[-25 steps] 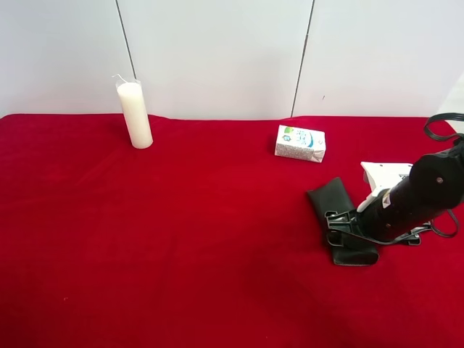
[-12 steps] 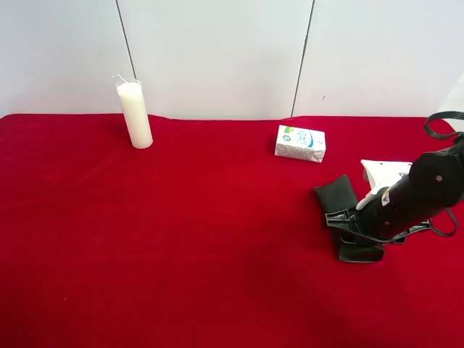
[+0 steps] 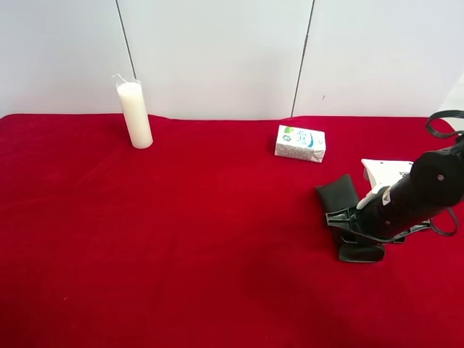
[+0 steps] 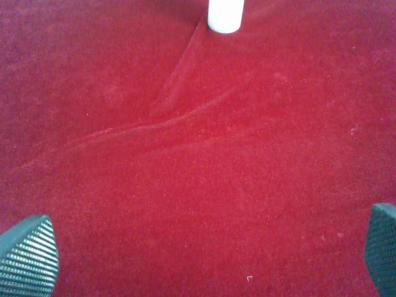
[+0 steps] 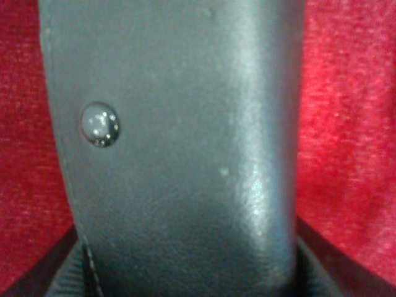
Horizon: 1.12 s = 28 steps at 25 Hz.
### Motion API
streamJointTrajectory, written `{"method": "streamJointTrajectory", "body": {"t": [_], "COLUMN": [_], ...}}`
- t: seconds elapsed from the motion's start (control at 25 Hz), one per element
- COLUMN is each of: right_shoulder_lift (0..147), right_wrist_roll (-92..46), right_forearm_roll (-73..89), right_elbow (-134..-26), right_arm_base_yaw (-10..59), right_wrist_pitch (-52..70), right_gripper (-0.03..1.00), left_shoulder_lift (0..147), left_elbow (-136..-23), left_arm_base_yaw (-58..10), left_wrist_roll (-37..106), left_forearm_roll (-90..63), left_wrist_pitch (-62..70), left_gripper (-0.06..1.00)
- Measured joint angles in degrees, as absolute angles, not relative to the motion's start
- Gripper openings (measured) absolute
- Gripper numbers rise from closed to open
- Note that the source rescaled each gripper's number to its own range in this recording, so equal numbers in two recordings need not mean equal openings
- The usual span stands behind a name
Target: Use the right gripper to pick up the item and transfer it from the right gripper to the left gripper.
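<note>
The black glasses case lies near the right end of the red cloth. It fills the right wrist view, where its snap button shows. The arm with white housing at the exterior high view's right reaches down to the case. Its right gripper is closed across the case's near half, which seems slightly raised. The left gripper is open and empty over bare red cloth. Only its ribbed fingertips show, and its arm is out of the exterior high view.
A tall white candle stands at the back left; its base shows in the left wrist view. A small white carton lies behind the case. The red cloth has folds near the candle.
The right gripper has closed on the case and drawn it slightly to the right, and the case has turned a little. The candle and carton have not moved.
</note>
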State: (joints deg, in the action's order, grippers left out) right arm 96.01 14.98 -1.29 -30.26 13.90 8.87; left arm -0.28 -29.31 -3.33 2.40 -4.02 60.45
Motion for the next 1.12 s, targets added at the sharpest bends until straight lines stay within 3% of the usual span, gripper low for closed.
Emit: {"method": "streamJointTrajectory", "body": {"t": [0.56,1.12], "right_shoulder_lift": [82.06,80.21], "right_wrist_roll": [8.93,-8.63], "right_forearm_roll": [-1.29,-2.43], "right_elbow": [-30.16,-30.15], "right_arm_base_yaw": [24.69,39.92], "right_wrist_pitch": [7.71,-12.46], "right_gripper": [0.11,0.09], "left_shoulder_lift": [-0.28,-0.28], "left_elbow": [-29.31,-29.31], "left_arm_base_yaw": [-3.33,-3.33], "left_wrist_roll": [2.40,2.40], "left_forearm_roll": [-4.02,-4.02], "left_wrist_pitch": [60.45,60.45], "left_gripper": [1.00,1.00]}}
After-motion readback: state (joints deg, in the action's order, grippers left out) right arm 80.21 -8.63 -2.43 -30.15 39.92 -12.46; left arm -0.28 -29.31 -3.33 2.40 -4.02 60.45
